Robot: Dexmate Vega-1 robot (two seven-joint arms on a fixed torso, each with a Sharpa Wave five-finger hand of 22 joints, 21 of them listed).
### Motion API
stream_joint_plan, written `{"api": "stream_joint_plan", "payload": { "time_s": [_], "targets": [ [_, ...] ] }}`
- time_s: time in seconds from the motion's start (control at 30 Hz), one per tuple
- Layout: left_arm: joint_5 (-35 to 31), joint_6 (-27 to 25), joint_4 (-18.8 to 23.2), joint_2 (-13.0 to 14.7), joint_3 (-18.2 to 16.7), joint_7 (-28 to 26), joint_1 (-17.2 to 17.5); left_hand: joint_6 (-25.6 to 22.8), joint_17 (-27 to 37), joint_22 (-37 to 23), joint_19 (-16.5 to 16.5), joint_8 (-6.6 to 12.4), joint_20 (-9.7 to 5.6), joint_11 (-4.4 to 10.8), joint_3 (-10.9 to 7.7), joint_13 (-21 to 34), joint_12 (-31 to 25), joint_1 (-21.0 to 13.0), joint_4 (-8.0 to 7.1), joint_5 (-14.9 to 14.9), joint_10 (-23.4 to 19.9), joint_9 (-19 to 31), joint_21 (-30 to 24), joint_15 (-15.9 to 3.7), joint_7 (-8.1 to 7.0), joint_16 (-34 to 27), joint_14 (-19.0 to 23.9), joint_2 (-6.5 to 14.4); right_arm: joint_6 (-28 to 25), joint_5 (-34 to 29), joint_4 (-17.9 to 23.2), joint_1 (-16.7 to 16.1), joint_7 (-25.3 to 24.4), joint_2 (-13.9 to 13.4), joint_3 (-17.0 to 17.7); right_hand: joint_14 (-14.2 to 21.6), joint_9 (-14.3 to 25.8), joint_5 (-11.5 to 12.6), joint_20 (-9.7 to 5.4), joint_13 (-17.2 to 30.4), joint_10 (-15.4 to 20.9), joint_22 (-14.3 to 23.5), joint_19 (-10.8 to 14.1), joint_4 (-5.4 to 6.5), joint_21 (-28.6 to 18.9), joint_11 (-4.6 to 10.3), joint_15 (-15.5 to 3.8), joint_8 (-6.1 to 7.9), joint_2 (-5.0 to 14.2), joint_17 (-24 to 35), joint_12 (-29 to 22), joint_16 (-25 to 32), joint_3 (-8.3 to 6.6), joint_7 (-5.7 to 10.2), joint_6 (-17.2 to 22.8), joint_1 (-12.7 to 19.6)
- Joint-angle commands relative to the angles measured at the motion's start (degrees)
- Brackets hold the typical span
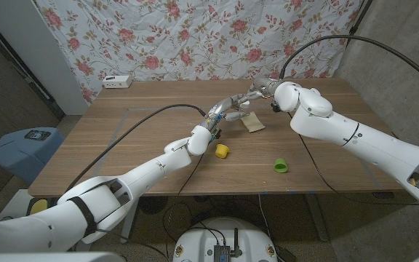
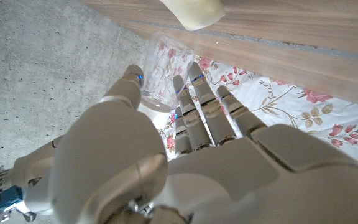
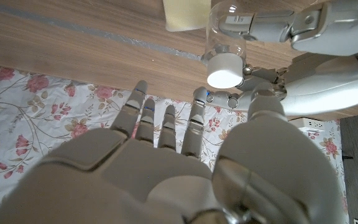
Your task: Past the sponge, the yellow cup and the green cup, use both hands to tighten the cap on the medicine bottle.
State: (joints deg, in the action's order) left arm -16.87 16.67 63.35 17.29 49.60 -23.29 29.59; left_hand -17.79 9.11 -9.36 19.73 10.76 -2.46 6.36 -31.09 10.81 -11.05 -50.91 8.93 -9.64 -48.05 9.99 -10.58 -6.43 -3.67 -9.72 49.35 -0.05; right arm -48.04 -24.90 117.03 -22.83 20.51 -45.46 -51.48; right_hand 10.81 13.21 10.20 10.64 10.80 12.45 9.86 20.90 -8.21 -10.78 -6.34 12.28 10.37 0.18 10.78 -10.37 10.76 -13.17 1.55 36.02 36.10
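Observation:
The medicine bottle [image 3: 224, 38] is clear with a white cap [image 3: 224, 70]. My left hand [image 1: 225, 112] grips its body above the table's middle, thumb on one side and fingers [image 2: 194, 93] on the other of the bottle [image 2: 162, 71]. My right hand [image 1: 260, 89] hovers just beyond the cap with its fingers [image 3: 166, 127] spread and holds nothing; it sits close to the cap without touching it. The tan sponge [image 1: 253, 124] lies on the table beneath the hands. The yellow cup [image 1: 222, 151] and green cup [image 1: 280, 166] stand nearer the front edge.
A white power strip [image 1: 117, 81] sits at the table's [image 1: 122, 145] far left corner. A floral cloth [image 1: 195, 36] hangs behind the table. A blue bin [image 1: 28, 145] stands off the left side. Black cables run along both arms.

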Motion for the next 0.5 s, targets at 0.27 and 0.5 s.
{"api": "stream_joint_plan", "payload": {
  "time_s": [0.27, 0.5],
  "targets": [
    [0.01, 0.09, -0.51, -0.13, 0.13, 0.08, -0.34, -0.25, 0.06, -0.13, -0.2, -0.02, -2.76, 2.49, -0.13, 0.16, -0.22, -0.21, -0.15, -0.43, -2.83, 0.19, -0.02, -4.59, -0.2, -0.21, 0.45, 0.52, 1.54, 0.81, -0.66, 2.06, 4.15, -0.64, -0.59, -1.54, -0.08, 0.52, 0.25, 0.32, -1.68, 0.11, -0.55, -1.7, -0.15, -0.3, -0.11, 0.32, 0.36, 0.07, -0.11, -0.19, -1.65, 1.32, -2.35, 4.04],
    [0.03, -0.06, -0.65, -0.24, 0.13, 0.02, -0.42, -0.17, 0.05, -0.13, -0.21, -0.05, -2.64, 2.43, -0.16, 0.16, -0.2, -0.15, -0.21, -0.44, -2.79, 0.18, -0.01, -4.56, -0.15, -0.19, 0.45, 0.57, 1.61, 0.26, -1.08, 2.77, 5.28, -0.46, -1.17, -2.07, -0.14, 0.48, 0.28, 0.32, -2.4, 0.09, -0.68, -2.06, -0.17, 0.0, -0.12, 0.65, 0.31, 0.05, -0.18, -0.14, -2.44, 2.83, -2.7, 6.11]
  ]
}}
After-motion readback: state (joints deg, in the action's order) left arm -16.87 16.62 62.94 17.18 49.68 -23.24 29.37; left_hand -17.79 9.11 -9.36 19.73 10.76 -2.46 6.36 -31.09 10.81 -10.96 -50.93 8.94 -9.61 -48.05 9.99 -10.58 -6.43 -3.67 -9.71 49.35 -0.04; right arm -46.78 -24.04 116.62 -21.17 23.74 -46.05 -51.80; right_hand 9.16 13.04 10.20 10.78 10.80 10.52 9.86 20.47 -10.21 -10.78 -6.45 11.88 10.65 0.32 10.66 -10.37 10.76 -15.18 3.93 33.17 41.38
